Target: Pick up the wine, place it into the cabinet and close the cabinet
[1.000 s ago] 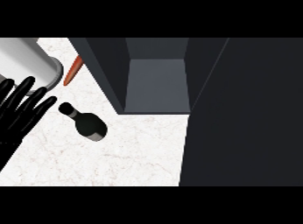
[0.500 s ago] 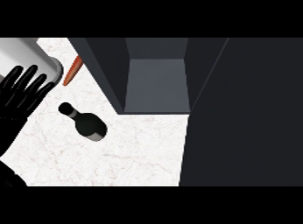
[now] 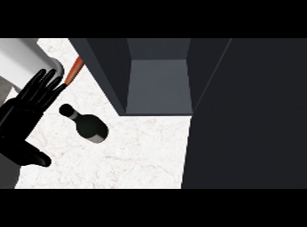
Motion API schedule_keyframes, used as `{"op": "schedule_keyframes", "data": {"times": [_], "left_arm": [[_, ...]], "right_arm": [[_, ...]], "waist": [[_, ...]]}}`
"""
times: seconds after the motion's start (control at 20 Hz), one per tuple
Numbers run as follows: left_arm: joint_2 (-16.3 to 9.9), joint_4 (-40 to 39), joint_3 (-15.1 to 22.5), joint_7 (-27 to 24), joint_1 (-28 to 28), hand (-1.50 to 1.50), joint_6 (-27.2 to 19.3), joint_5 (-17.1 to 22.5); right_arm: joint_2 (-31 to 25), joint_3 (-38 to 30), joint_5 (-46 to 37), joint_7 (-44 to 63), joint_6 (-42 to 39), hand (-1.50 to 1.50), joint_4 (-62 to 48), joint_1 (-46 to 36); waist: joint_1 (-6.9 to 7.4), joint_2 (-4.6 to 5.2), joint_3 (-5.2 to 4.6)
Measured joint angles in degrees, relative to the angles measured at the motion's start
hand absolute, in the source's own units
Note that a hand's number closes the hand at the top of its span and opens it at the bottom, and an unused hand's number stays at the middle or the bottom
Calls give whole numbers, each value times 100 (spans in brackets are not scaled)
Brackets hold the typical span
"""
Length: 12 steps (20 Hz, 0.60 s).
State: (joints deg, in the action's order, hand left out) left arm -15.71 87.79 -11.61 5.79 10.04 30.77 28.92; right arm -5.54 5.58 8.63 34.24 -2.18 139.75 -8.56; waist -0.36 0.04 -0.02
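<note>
Head view: left hand (image 3: pixel 21 117), fingers straight and empty, beside wine (image 3: pixel 85 123) on white marble counter (image 3: pixel 136 155).

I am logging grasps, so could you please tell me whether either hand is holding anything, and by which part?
Nothing is held. The left hand is open, fingers straight, apart from the wine standing on the counter. The right hand is not in view.

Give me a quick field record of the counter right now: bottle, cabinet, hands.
wine bottle: standing on the white counter, left of the cabinet, untouched
cabinet: open, nothing visible inside
cabinet door: swung open at the view's right
left hand: open, fingers straight, left of the bottle, apart from it
right hand: not in view
orange object: behind the bottle, beside the cabinet
</note>
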Motion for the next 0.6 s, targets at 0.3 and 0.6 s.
{"op": "schedule_keyframes", "data": {"times": [0.3, 0.6], "left_arm": [[27, -1194, 41, -768, 291, -150, 293, -692], [-42, -2631, 47, -1790, 635, -150, 562, -1411]], "right_arm": [[15, -42, -42, 187, 60, -150, 53, -114], [40, -19, -55, 140, -4, -150, 88, 1]], "waist": [[-10, 0, 0], [-40, 7, -3]]}}
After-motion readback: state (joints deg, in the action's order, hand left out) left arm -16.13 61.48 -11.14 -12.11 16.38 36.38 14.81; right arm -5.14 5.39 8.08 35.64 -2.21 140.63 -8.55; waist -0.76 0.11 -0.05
